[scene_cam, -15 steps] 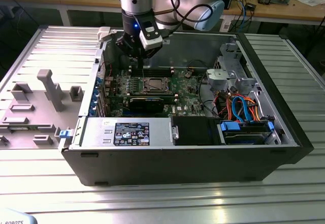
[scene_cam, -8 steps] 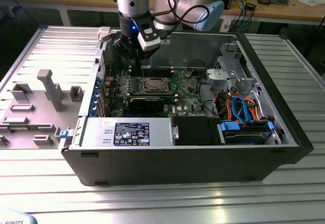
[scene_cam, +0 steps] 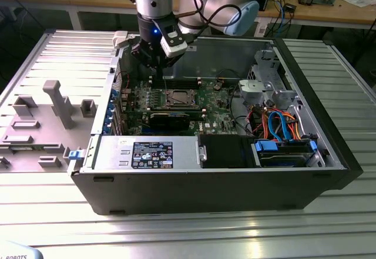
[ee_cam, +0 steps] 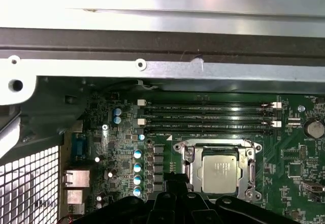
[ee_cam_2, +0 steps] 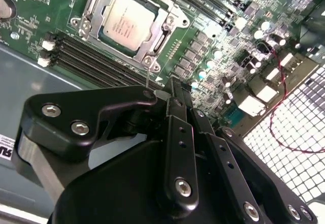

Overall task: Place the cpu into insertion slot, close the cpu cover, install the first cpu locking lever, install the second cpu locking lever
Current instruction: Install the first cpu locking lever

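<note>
Here one cpu (ee_cam_2: 125,22) sits under one cpu cover (ee_cam_2: 161,40), pincer (ee_cam_2: 172,94) pressed together, empty

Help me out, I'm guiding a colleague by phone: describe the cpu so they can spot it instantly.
Inside the open computer case, find the green motherboard. Near its middle, beside the long black memory slots, sits a silvery metal cover. The cpu is the flat silver-grey square showing through that frame's window, the only plain metal square among the board's small parts.
</note>
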{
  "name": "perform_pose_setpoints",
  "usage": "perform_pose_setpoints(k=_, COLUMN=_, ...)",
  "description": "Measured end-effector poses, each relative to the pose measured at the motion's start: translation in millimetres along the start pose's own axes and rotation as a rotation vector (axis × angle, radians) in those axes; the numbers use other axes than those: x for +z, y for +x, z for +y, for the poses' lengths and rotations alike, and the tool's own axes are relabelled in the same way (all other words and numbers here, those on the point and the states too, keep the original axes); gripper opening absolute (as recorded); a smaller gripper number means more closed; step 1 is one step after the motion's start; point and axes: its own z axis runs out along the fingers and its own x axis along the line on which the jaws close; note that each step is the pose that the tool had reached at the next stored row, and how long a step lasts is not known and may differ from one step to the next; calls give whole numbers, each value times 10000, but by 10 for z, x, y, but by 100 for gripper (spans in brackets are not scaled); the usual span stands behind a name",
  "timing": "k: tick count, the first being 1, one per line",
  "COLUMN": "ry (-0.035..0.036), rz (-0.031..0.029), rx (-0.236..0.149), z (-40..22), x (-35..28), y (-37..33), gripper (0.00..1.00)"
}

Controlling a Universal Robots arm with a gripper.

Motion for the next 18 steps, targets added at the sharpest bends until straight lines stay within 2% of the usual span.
perform_pose_setpoints(k=4, ry=-1, rz=35, rx=-23, z=18, x=11, y=4, gripper=11)
perform_pose_setpoints(k=7, ry=-5, rz=88, rx=-104, z=25, x=18, y=12, gripper=11)
perform_pose_setpoints(k=10, ry=-5, rz=91, rx=-117, z=50, x=22, y=11, gripper=11)
perform_pose_setpoints(k=13, ry=9, rz=92, rx=-118, z=116, x=25, y=8, gripper=11)
perform_pose_setpoints(k=15, ry=11, rz=92, rx=-120, z=157, x=28, y=-21, gripper=11)
perform_pose_setpoints(k=17, ry=10, rz=91, rx=-118, z=165, x=30, y=-45, gripper=11)
perform_pose_setpoints(k=18, ry=10, rz=92, rx=-118, z=168, x=32, y=-80, gripper=11)
